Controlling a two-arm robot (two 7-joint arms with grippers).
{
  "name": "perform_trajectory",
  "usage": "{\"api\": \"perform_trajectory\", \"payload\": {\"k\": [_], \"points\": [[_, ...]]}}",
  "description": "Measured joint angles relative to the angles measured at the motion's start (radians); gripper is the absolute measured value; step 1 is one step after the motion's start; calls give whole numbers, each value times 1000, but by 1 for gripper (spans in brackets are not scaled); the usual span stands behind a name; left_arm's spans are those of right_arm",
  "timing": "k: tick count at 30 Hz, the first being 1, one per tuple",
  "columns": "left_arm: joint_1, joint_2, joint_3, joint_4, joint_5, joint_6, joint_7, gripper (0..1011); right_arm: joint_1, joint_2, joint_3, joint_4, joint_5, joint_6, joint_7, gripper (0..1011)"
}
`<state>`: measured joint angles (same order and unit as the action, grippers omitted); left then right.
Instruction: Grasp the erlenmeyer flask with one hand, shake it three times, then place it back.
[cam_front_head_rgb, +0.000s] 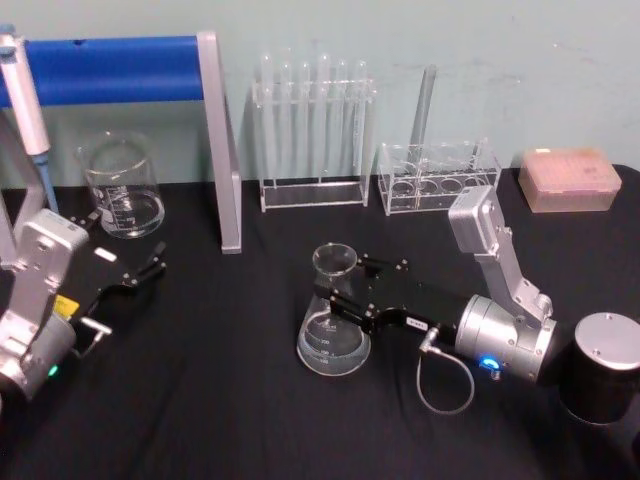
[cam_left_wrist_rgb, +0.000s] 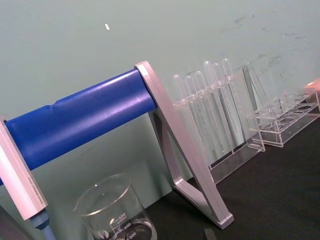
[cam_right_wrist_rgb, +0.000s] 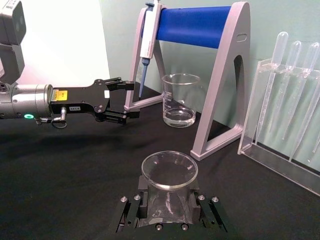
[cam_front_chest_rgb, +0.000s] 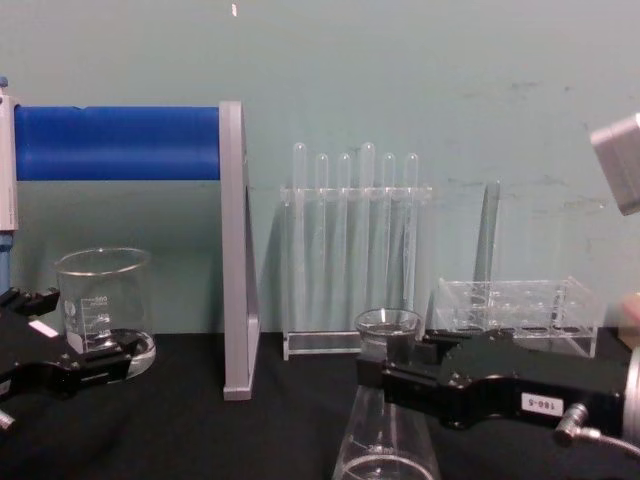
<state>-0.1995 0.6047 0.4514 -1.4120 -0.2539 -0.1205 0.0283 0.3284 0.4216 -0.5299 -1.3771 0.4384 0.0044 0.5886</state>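
While your right gripper (cam_front_head_rgb: 346, 286) pinches the neck of the erlenmeyer flask (cam_front_head_rgb: 333, 340), which stands on the black table (cam_front_head_rgb: 220, 400) at centre frame, your left gripper (cam_front_head_rgb: 152, 268) rests spread at left, near the beaker (cam_front_head_rgb: 122, 187).

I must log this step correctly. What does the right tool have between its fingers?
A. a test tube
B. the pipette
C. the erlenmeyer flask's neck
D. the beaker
C: the right tool clasps the neck of the erlenmeyer flask, which stands on the black table.
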Motion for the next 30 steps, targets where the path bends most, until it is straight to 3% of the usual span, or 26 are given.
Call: {"api": "perform_trajectory", "payload": {"k": [11, 30], "points": [[0, 0, 0, 0, 0, 0, 0, 1001, 13, 0, 0, 19, 22, 9, 28, 452], [0, 0, 0, 0, 0, 0, 0, 1001, 10, 0, -1, 16, 17, 9, 23, 452]]}}
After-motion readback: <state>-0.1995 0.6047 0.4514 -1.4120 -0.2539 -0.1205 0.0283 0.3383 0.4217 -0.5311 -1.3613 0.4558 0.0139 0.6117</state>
